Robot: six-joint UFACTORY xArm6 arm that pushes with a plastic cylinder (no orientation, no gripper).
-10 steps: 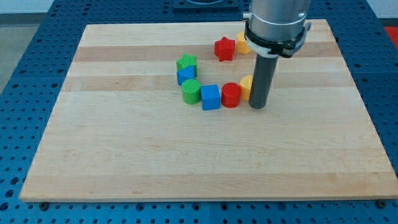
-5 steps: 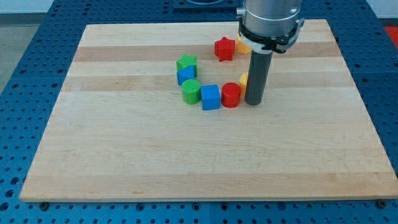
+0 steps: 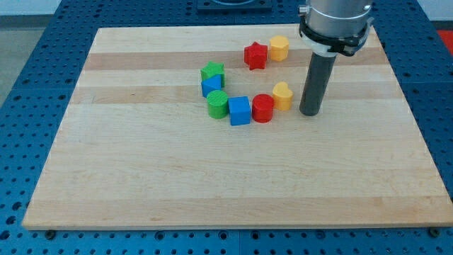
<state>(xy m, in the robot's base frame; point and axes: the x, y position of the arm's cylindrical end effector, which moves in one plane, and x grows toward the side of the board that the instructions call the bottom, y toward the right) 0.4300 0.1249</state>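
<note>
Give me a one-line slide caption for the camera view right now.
My tip rests on the wooden board just right of the yellow block, clear of it, beside an arc of coloured blocks.

single view, high front angle, looking down across wooden board (image 3: 141,177)

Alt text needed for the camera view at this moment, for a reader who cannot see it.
My tip rests on a wooden board, just right of a yellow block without touching it. That block ends a curved row: red cylinder, blue cube, green cylinder, another blue block, green star. A red star and second yellow block sit nearer the view's top.
</note>
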